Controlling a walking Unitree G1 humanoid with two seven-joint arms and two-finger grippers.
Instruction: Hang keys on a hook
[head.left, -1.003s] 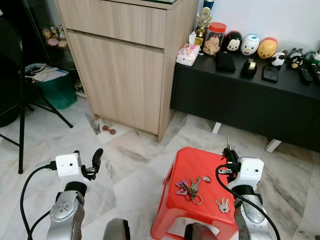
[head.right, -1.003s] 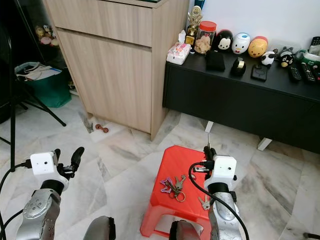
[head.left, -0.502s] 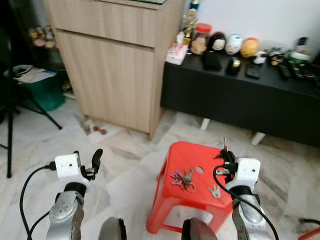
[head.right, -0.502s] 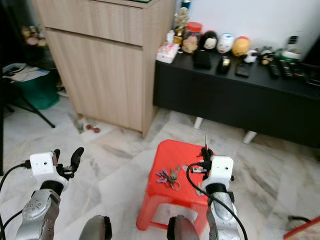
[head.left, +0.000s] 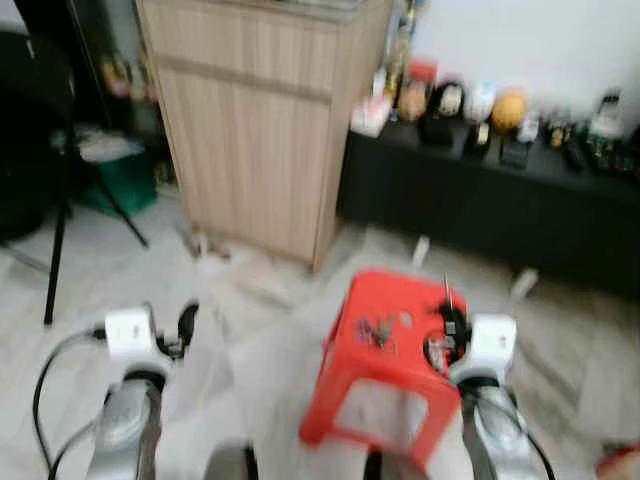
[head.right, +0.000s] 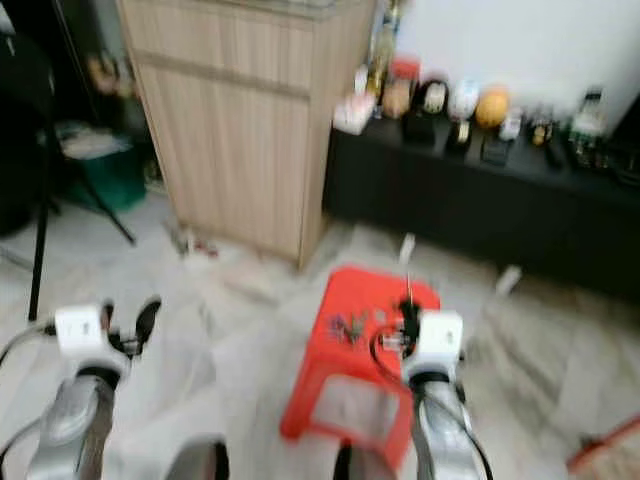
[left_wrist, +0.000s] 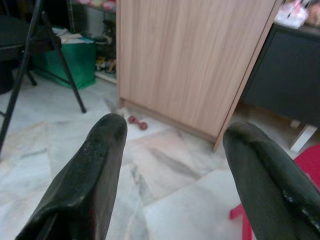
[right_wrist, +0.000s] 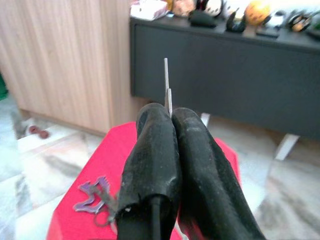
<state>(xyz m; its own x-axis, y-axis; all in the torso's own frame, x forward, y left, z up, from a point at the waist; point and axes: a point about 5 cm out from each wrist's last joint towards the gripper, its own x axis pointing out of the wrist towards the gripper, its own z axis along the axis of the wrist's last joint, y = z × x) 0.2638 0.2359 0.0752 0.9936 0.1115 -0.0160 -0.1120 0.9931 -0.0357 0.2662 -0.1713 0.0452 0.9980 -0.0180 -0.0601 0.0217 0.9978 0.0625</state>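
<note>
Two silver arms, white boxy wrist blocks, looping black cables, left claw (head.left: 185, 322) and right claw (head.left: 449, 318) with long black fingers

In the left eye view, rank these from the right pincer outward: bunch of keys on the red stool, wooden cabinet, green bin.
1. Bunch of keys, on the red plastic stool just to the left of the right pincer.
2. Tall wooden cabinet, farther off, ahead and to the left.
3. Green bin, farthest, on the floor left of the cabinet.

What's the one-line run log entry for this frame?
right gripper: shut on keys, over red plastic stool | left gripper: open, idle | purple-tagged key bunch: on stool
</note>
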